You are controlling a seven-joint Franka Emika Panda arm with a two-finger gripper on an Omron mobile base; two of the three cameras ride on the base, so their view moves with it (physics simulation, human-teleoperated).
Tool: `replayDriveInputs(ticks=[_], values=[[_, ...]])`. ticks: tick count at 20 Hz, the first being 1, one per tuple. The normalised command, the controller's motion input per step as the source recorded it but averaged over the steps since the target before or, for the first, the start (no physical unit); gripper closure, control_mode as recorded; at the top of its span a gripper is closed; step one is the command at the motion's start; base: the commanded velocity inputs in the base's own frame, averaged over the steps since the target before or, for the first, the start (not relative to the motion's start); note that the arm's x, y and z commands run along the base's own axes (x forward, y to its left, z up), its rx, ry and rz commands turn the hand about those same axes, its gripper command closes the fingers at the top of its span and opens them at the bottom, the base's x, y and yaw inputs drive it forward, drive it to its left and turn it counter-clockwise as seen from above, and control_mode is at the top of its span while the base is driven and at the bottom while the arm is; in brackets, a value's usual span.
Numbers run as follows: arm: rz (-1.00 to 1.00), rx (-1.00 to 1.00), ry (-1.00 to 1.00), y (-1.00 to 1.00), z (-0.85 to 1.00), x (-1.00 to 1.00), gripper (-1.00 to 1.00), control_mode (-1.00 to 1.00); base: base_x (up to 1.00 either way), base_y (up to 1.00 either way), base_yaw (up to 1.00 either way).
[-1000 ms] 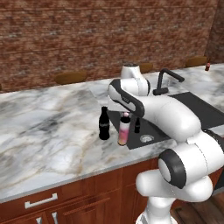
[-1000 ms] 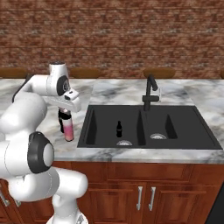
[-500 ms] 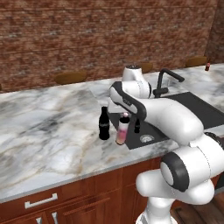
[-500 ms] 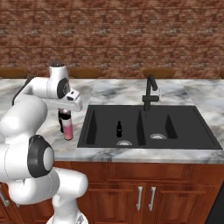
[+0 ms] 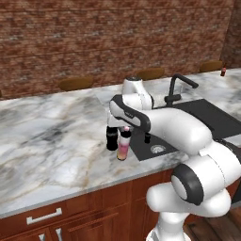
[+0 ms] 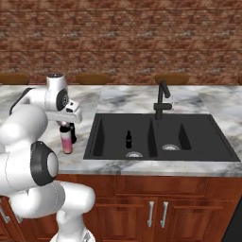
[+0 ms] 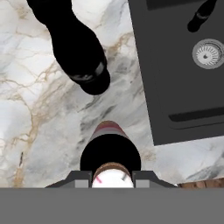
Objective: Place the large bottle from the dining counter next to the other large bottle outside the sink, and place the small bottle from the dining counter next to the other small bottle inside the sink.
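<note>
The gripper (image 7: 113,177) points straight down at the marble counter (image 5: 56,141) with its jaws drawn in narrow around the top of the large bottle (image 5: 123,145), which it holds slightly tilted just above the counter, just outside the left rim of the sink (image 6: 160,137). In the hand view the two dark fingertips (image 7: 78,178) flank the bottle's neck on either side, and the bottle's pink body (image 7: 109,131) runs away below the hand toward the stone. Just beyond the gripper, on the side away from the counter's front edge, the other large bottle (image 5: 112,138) stands upright (all black, and partly hidden behind the hand in the left base view); the two tall bottles are just beside each other, and whether they touch cannot be told. In the right base view the pink bottle (image 6: 66,139) is held over the counter's front with the black one (image 6: 73,133) close behind it, both under the white hand. To the gripper's right, down in the left basin of the sink, the other small bottle (image 6: 128,139) stands upright near the round metal drain (image 6: 134,154); the hand view shows it as a dark shape (image 7: 201,16) beside the drain (image 7: 209,53). The black arched faucet (image 6: 162,100) rises behind the divider between the basins, well apart from the gripper. Far off to the right, at the back corner of the left base view, the small bottle (image 5: 223,71) stands on the dining counter (image 5: 214,82), too small for any detail beyond its red-brown colour.
</note>
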Motion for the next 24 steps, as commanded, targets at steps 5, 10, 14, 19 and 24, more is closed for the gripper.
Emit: replayDriveInputs(ticks=[5, 10, 14, 19, 24], values=[[0.00, 0.00, 0.00, 0.06, -0.25, 0.02, 1.00, -1.00, 0.00, 0.00, 0.00], [0.00, -0.02, 0.02, 0.00, -0.32, 0.00, 1.00, -1.00, 0.00, 0.00, 0.00], [0.00, -0.01, 0.01, 0.00, -0.32, 0.00, 1.00, -1.00, 0.00, 0.00, 0.00], [0.00, 0.00, 0.00, 0.00, -0.08, 0.00, 1.00, -1.00, 0.00, 0.00, 0.00], [0.00, 0.00, 0.00, 0.00, 0.00, 0.00, -1.00, -1.00, 0.00, 0.00, 0.00]])
